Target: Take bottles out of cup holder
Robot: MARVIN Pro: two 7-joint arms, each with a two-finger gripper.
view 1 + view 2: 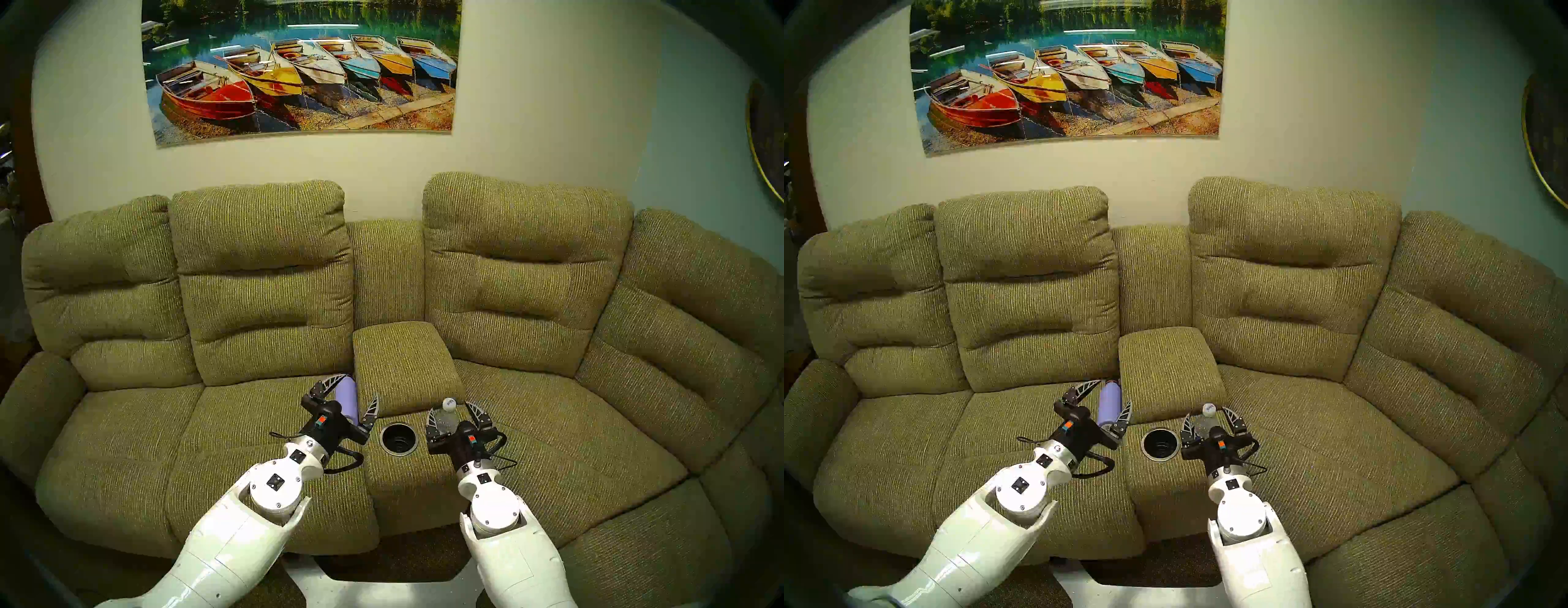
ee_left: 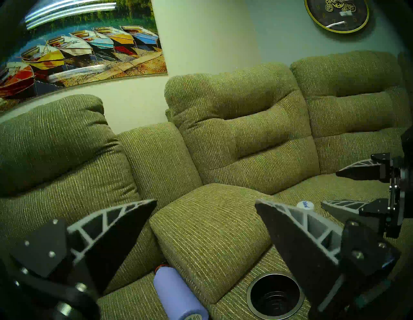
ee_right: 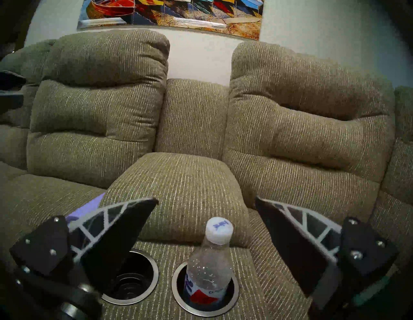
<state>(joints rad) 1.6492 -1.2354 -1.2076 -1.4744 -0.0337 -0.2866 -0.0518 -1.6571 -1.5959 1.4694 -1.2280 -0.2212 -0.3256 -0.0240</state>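
Observation:
The lavender flask (image 1: 348, 392) (image 1: 1110, 403) (image 2: 176, 295) lies on its side on the left seat cushion, against the console. My left gripper (image 1: 357, 387) (image 2: 205, 202) hovers open just over it, one finger on each side, not gripping. The cup holder's left well (image 1: 399, 439) (image 2: 274, 290) (image 3: 131, 279) is empty. The clear bottle (image 3: 210, 268) with a white cap (image 1: 449, 403) stands upright in the right well (image 3: 233, 297). My right gripper (image 1: 449, 407) (image 3: 206, 199) is open, fingers apart on both sides of the bottle's top without touching it.
The padded console lid (image 1: 403, 361) rises right behind the wells. Olive sofa seats (image 1: 572, 446) spread to both sides, backrests behind. A black cable (image 1: 339, 460) loops off my left wrist. A boat picture (image 1: 301, 68) and a clock (image 2: 336, 15) hang on the wall.

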